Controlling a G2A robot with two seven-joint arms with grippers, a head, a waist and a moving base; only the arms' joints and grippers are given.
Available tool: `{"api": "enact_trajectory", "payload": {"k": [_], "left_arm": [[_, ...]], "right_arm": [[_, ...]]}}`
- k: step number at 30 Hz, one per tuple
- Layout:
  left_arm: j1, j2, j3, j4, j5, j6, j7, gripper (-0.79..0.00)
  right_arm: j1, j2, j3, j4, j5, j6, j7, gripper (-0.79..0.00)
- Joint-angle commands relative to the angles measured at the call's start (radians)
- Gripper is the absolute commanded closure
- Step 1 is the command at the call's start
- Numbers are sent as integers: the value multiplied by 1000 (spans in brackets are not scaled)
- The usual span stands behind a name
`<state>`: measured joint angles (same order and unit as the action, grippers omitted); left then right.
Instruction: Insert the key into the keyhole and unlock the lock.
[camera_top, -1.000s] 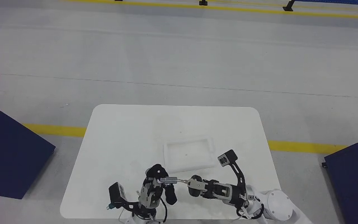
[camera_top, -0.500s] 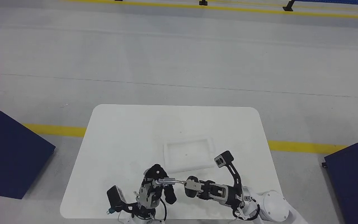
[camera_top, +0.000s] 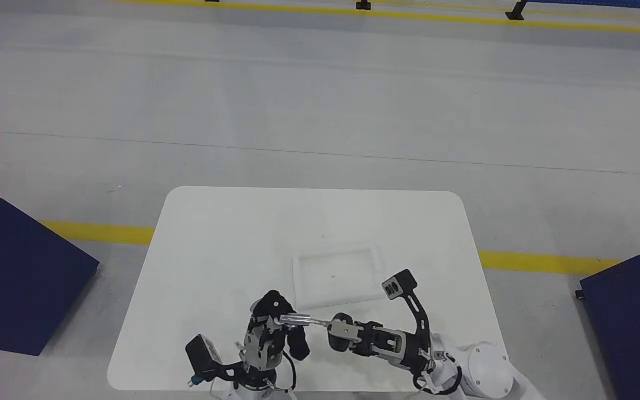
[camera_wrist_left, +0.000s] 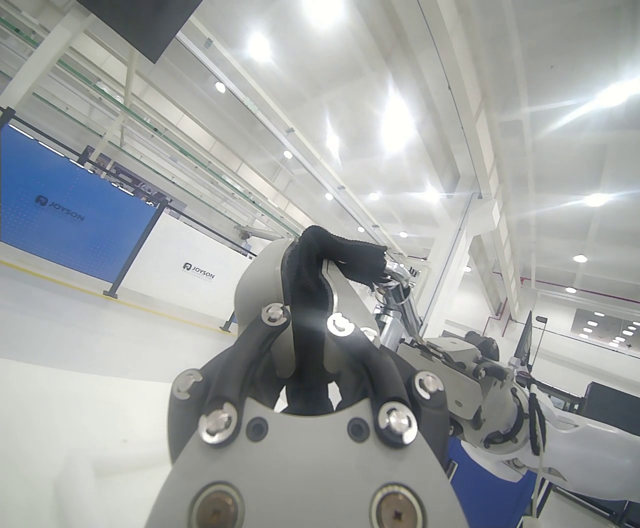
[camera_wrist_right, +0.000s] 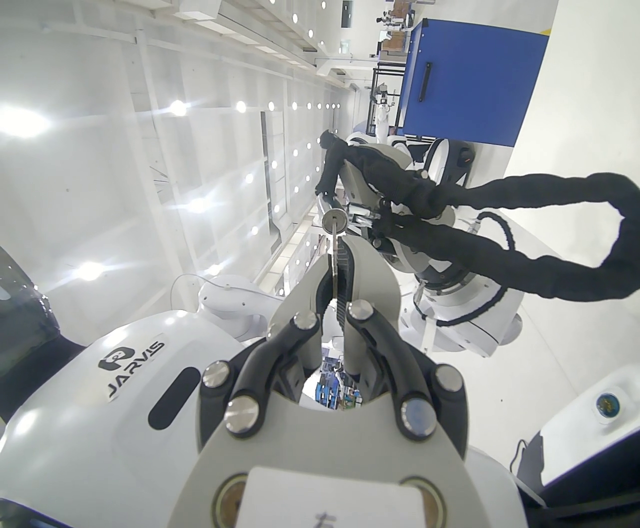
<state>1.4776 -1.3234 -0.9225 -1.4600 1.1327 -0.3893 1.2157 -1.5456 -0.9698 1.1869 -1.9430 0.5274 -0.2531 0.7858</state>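
Spreading far beyond both claws is a grey hall floor (camera_top: 300, 90) crossed by yellow lines (camera_top: 100, 232), with dark blue panels (camera_top: 40, 290) out to either side. Nearer lies the white, round-cornered table (camera_top: 200, 230), and a shallow white tray (camera_top: 340, 278) sits on it just ahead of the claws. Both arms hang over the table's near edge, bent inward so that their tips face one another. The left claw (camera_top: 272, 325) is closed round the lock's black sleeve, and the silver lock body sticks out in plain view. The lock's round metal face looks toward the right claw (camera_wrist_right: 336, 255). That claw is pinched shut on the key (camera_wrist_right: 331, 235), seen edge-on as a thin blade running straight out from its fingertips to the round face. Whether the blade has entered the keyhole cannot be told. The lock's black sleeved loop hangs from the left claw.
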Motion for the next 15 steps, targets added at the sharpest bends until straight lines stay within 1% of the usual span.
{"api": "enact_trajectory", "payload": {"k": [1, 10, 15], "left_arm": [[-1, -2, 1, 1, 1, -1, -3, 0], [1, -8, 4, 7, 5, -26, -10, 0], [5, -11, 6, 6, -22, -83, -17, 0]], "right_arm": [[-1, -1, -2, 0, -3, -1, -5, 0], [5, -8, -18, 4, -15, 10, -1, 0], [12, -11, -24, 9, -20, -2, 6, 0]]}}
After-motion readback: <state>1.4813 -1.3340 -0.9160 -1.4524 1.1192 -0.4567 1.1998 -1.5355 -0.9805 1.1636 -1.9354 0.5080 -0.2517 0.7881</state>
